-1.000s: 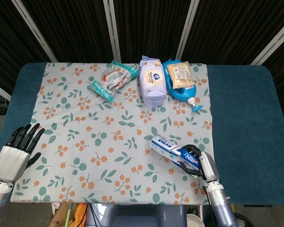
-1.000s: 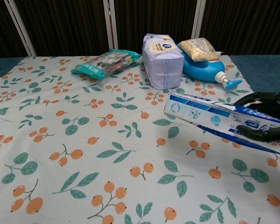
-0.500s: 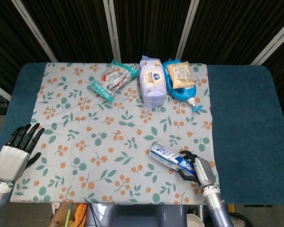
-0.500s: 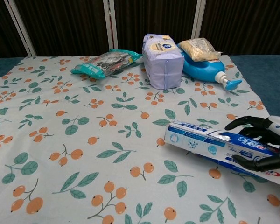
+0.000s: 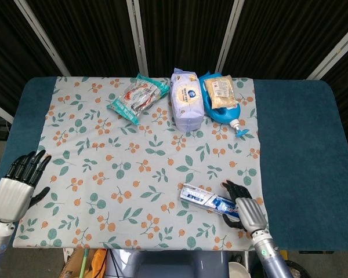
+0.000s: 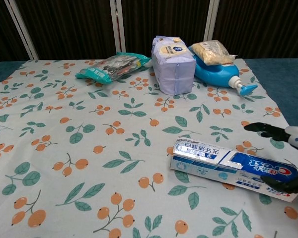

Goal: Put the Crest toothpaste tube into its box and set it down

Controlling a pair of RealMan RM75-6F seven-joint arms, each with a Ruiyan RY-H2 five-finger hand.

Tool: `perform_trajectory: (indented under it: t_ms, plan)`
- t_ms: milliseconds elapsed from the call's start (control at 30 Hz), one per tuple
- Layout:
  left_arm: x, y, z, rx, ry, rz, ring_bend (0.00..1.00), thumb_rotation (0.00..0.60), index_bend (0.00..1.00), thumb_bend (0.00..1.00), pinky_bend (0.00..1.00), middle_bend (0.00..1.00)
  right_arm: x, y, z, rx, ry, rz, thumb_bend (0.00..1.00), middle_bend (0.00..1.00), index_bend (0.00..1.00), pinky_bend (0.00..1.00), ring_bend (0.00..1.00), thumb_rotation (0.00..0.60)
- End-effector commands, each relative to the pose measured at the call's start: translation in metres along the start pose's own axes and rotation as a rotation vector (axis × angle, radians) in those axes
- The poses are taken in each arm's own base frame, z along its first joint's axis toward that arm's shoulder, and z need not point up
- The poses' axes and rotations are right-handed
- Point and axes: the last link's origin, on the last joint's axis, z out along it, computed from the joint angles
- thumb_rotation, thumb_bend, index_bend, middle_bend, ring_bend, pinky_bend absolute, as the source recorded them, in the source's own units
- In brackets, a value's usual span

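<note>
One long glossy cardboard box (image 6: 232, 168) lies flat on the patterned cloth (image 6: 64, 148); the right hand (image 5: 243, 207) spreads loosely around its end; only the head view shows the left hand (image 5: 14, 185), open.

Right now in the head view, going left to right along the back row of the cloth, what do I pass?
Teal snack packet → lavender wipes pack → blue pump bottle, which has a beige pouch lying on it.

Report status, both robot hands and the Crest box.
Left robot hand open, idle at table edge. Right robot hand fingers spread around Crest toothpaste box, grip unclear. Box flat on floral cloth. Nothing in the way.
</note>
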Motion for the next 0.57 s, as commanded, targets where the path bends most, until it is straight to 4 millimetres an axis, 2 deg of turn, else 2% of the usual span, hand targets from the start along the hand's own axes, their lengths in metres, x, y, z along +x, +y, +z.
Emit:
perform_trajectory:
  t_ms: [33,167,300,400,567]
  plan:
    - [0.001,-0.001,-0.002,0.025,-0.014,-0.035,0.12,0.600,0.07,0.00,0.18,0.06,0.033,0.006,-0.011,-0.025,0.061,-0.083,0.39,0.00,0.00,0.00,0.00,0.600]
    - [0.004,-0.001,-0.008,0.062,-0.055,-0.095,0.09,0.600,0.06,0.00,0.15,0.04,0.070,0.031,-0.039,-0.088,0.150,-0.188,0.39,0.00,0.00,0.00,0.00,0.600]
    - [0.005,0.003,-0.020,0.089,-0.139,-0.135,0.03,0.600,0.02,0.00,0.07,0.00,0.098,0.072,-0.065,-0.163,0.249,-0.425,0.39,0.00,0.00,0.00,0.00,0.600]
    - [0.008,0.006,-0.027,0.112,-0.205,-0.162,0.00,0.600,0.00,0.00,0.04,0.00,0.111,0.093,-0.083,-0.195,0.327,-0.525,0.39,0.00,0.00,0.00,0.00,0.600]
    - [0.009,0.006,-0.029,0.168,-0.271,-0.195,0.00,0.600,0.00,0.00,0.01,0.00,0.127,0.113,-0.107,-0.232,0.471,-0.560,0.39,0.00,0.00,0.00,0.00,0.600]
